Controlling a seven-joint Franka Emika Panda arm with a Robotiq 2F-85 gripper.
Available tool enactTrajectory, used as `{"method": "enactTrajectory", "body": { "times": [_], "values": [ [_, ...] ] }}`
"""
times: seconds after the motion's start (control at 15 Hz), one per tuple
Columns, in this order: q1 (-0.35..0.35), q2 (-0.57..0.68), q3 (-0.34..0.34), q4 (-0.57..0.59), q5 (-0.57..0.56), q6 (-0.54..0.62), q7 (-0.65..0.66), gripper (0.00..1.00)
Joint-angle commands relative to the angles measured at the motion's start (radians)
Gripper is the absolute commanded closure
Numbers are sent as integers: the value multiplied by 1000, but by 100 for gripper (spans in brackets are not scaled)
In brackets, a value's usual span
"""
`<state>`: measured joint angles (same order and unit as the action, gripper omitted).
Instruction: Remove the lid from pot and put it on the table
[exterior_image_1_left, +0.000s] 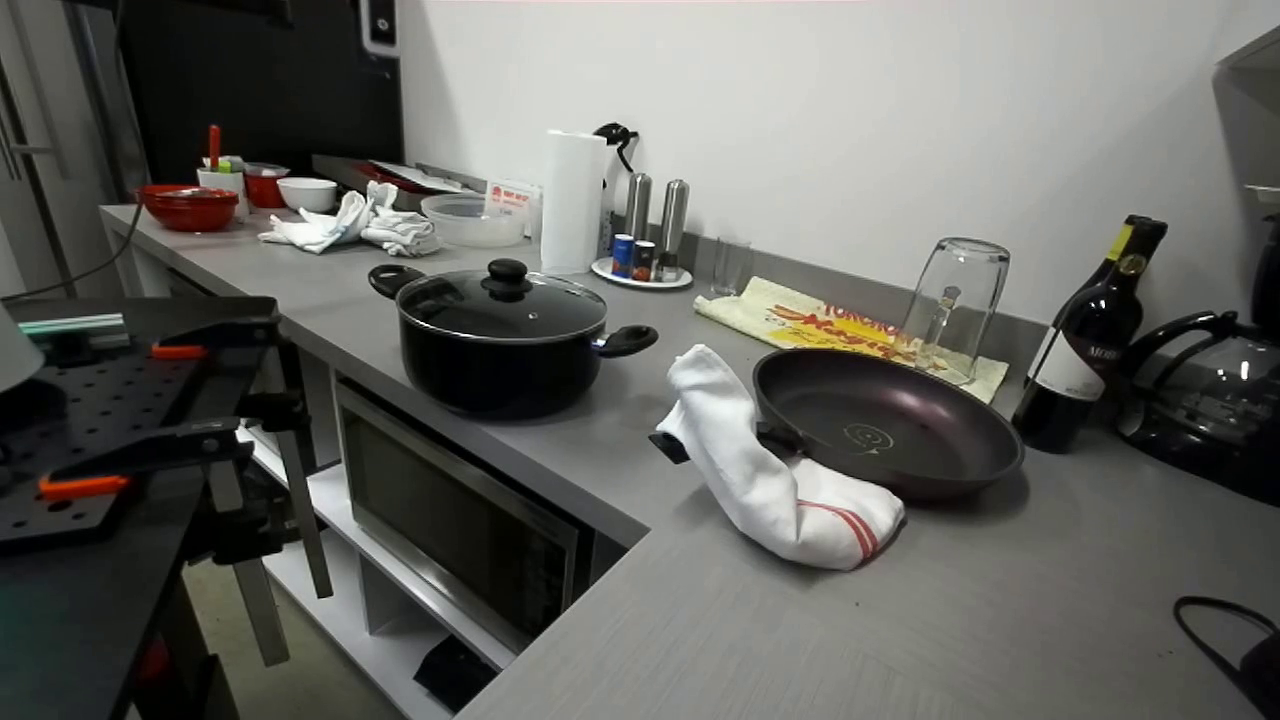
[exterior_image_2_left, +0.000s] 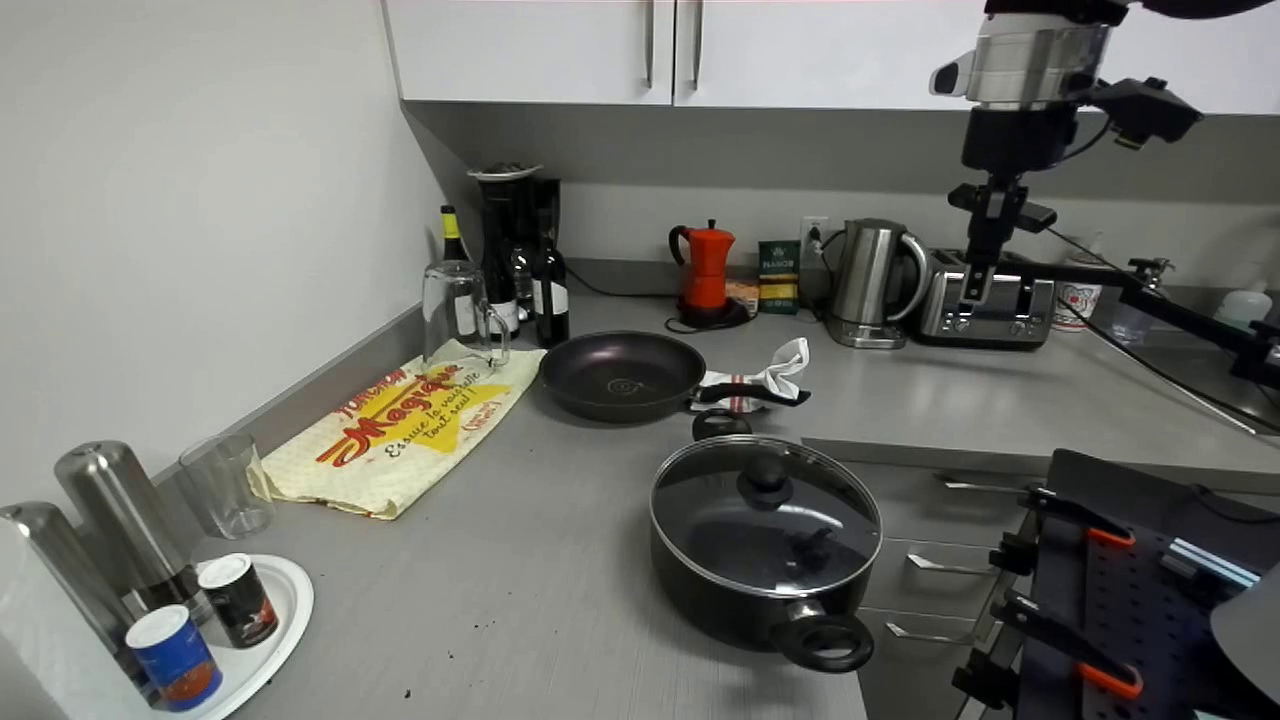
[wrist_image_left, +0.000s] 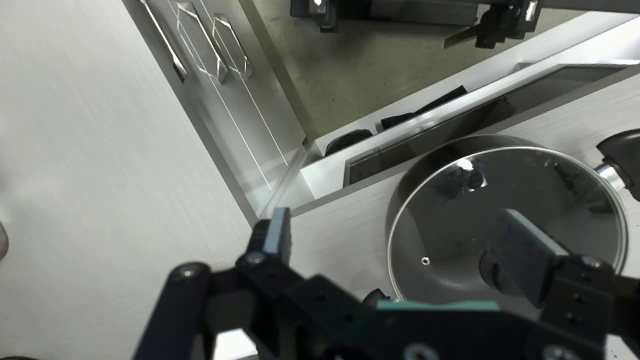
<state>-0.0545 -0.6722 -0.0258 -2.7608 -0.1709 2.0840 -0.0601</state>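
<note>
At the left of the grey table (exterior_image_2_left: 520, 560), in an exterior view, a white plate (exterior_image_2_left: 300, 600) gathers steel mills (exterior_image_2_left: 120, 520) and small shakers (exterior_image_2_left: 238, 605), presumably to keep seasonings together. Next, a yellow printed towel (exterior_image_2_left: 420, 430) lies beneath a glass mug (exterior_image_2_left: 450, 300) that looks upturned, perhaps to drain. Then comes a dark frying pan (exterior_image_2_left: 625, 375), its handle (exterior_image_2_left: 755, 394) pointing right beside a bunched white cloth (exterior_image_2_left: 785, 365); whether the cloth props that handle, I cannot tell. Nearer, right of centre, the black pot (exterior_image_2_left: 700, 605) stands close to the table's edge, likely for easy reach. The glass lid (exterior_image_2_left: 745, 540) is still on it, seated level, with a black knob (exterior_image_2_left: 766, 475) at its centre, the obvious thing to grip. Behind, a steel kettle (exterior_image_2_left: 868, 280) stands by a wall socket (exterior_image_2_left: 808, 225), probably for power. Farther right, the pincer (wrist_image_left: 395, 225) points down, higher than the lid and apart from it. The wrist view shows its fingers (wrist_image_left: 525, 255) spread wide, holding nothing; one overlaps the knob there, so the pincer probably must shift across before lowering to pinch it.
</note>
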Motion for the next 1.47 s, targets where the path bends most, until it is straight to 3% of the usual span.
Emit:
{"method": "enactTrajectory", "body": {
  "times": [0.0,0.8,1.4],
  "values": [
    [38,97,-13,37,19,76,-49,0],
    [166,261,-12,61,118,319,-195,0],
    [232,486,-8,188,254,410,-344,0]
  ]
}}
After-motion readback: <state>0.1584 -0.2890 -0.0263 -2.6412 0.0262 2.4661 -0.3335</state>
